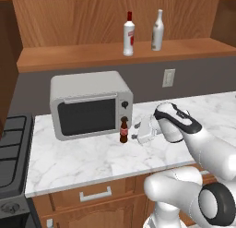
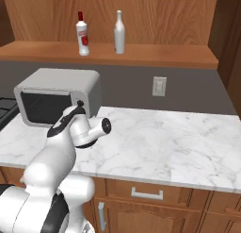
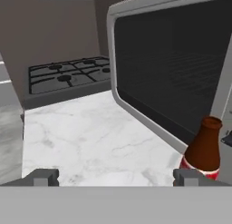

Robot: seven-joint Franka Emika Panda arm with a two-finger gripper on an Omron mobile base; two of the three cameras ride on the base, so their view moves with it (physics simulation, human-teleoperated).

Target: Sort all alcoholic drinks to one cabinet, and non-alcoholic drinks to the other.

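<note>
Now, cola bottle [image 1: 123, 130]: upright on the marble counter [image 1: 83, 160], just before the toaster oven [image 1: 90, 104], at its 5 o'clock corner.
Gripper [image 1: 135, 131]: jaws wide open, empty, just beside the bottle.
White bottles [image 1: 128, 34] [image 1: 157, 31]: on the wooden shelf [image 1: 69, 56], at 12 o'clock.

A white bottle [image 1: 128, 35] with a red cap and label and a plain pale bottle [image 1: 157, 31] with a long neck stood upright, near each other, on the wooden shelf. A small dark-brown cola bottle [image 1: 123, 130] stood upright on the marble counter, just before the oven's corner.
</note>
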